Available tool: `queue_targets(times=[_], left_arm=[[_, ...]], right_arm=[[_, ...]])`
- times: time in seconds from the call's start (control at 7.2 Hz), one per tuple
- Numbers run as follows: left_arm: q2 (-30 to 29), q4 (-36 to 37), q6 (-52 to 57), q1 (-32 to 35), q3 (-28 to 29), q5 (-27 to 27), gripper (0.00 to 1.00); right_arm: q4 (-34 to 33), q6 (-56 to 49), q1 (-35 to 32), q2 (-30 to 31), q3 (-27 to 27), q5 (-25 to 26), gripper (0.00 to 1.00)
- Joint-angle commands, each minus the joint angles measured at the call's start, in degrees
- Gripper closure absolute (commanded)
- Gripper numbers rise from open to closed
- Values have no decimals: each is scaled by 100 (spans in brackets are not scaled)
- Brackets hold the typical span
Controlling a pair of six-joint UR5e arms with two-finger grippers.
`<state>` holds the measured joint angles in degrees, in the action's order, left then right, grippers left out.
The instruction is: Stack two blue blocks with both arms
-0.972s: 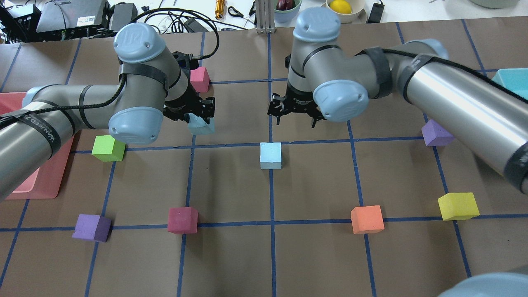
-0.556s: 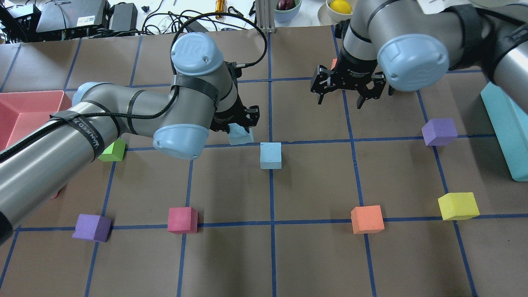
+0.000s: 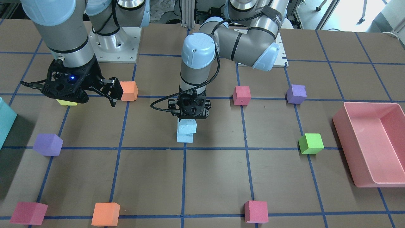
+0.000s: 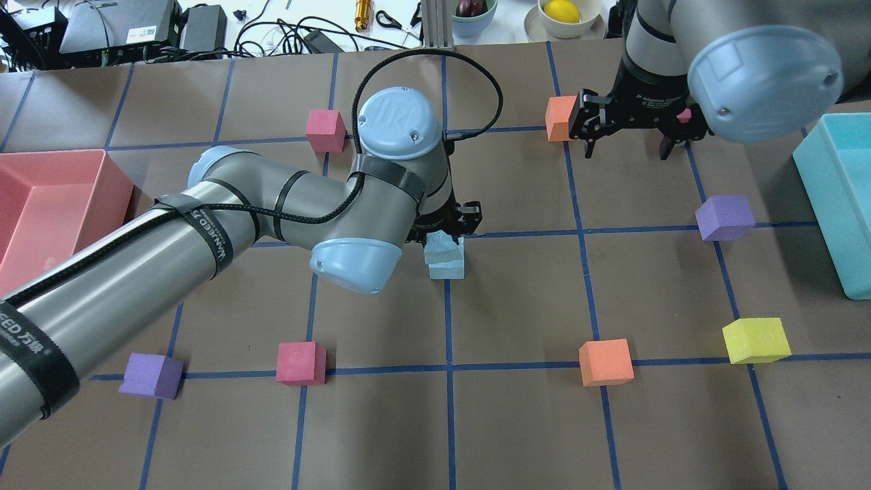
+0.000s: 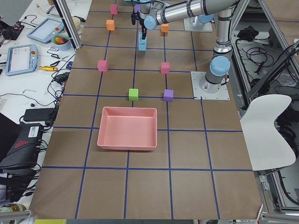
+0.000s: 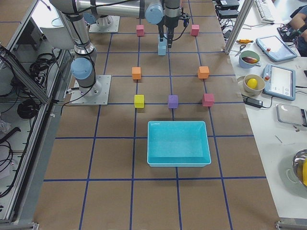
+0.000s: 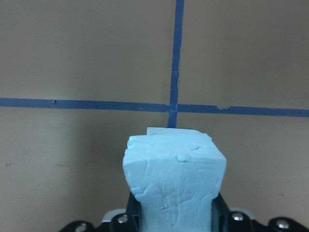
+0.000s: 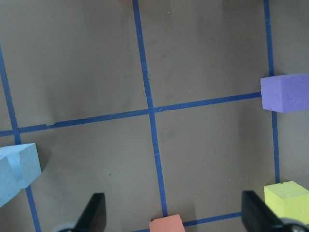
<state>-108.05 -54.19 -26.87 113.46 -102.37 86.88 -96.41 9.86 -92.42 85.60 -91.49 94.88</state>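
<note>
Since a moment ago the left arm (image 4: 224,218) has swung toward the middle of the table, so the blue block it carries is now over the other one and no longer beside it. The right arm (image 4: 755,54) has pulled away to the far side.

The left gripper (image 3: 189,117) points straight down and pinches the top blue block (image 3: 187,126) between its two fingers. That block is held in the air above the bottom blue block (image 3: 185,137), which stands on the brown paper where two blue tape lines cross. The top one is turned a little and pushed a bit to one side, so the edges do not line up. The two look like they do not touch yet (I cannot be fully sure from where I stand).

The right gripper (image 4: 627,144) hangs above the table with its fingers spread wide and nothing between them. It is just beside an orange cube (image 4: 561,118) and well apart from the blue blocks.

A purple cube (image 4: 725,218) and a yellow cube (image 4: 755,339) sit on the right arm's side, near the turquoise bin (image 4: 833,197). A pink tray (image 4: 61,197) sits over on the left arm's side.
</note>
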Motion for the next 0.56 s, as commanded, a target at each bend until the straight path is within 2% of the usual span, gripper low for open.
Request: queue_targets(times=[0.0,0.14,0.28,0.42], left_arm=[[-85,14,-29,71,6,-5,100],[-120,14,75,71,6,4,99],[-242,14,50,71,15,48,34],[-269,144,41,71,15,48,11]], right_arm=[[508,-10,13,141,61,-152,0],[553,-10,13,141,61,-154,0],[545,-10,13,167,70,-215,0],[545,-10,13,229,70,-224,0]])
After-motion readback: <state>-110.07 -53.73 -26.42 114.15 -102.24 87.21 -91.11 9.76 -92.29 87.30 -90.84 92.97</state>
